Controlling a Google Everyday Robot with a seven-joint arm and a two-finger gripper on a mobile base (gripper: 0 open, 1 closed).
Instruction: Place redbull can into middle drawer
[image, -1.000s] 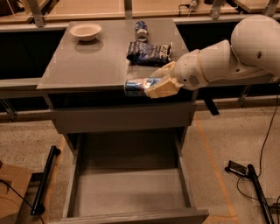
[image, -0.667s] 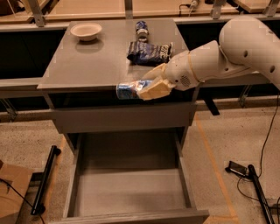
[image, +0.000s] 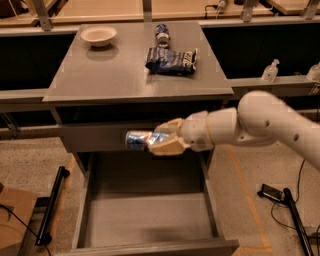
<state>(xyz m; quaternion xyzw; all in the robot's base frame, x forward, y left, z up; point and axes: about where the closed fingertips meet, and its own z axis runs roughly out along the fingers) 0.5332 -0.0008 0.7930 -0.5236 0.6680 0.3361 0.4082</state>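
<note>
My gripper (image: 162, 140) is shut on the redbull can (image: 139, 140), a slim silver-and-blue can held on its side. It hangs in front of the grey cabinet's closed upper drawer front, above the back of the open middle drawer (image: 150, 220). The drawer is pulled out, with a flat grey floor and low side walls, and nothing lies in it. My white arm reaches in from the right.
On the cabinet top (image: 100, 75) lie a dark blue chip bag (image: 170, 60), a darker blue can (image: 161, 32) and a white bowl (image: 98, 35). A black bar (image: 50, 207) lies on the floor to the left, cables (image: 290, 210) to the right.
My gripper has carried the redbull can down off the cabinet top's front edge and to the left, so it now hangs above the open middle drawer.
</note>
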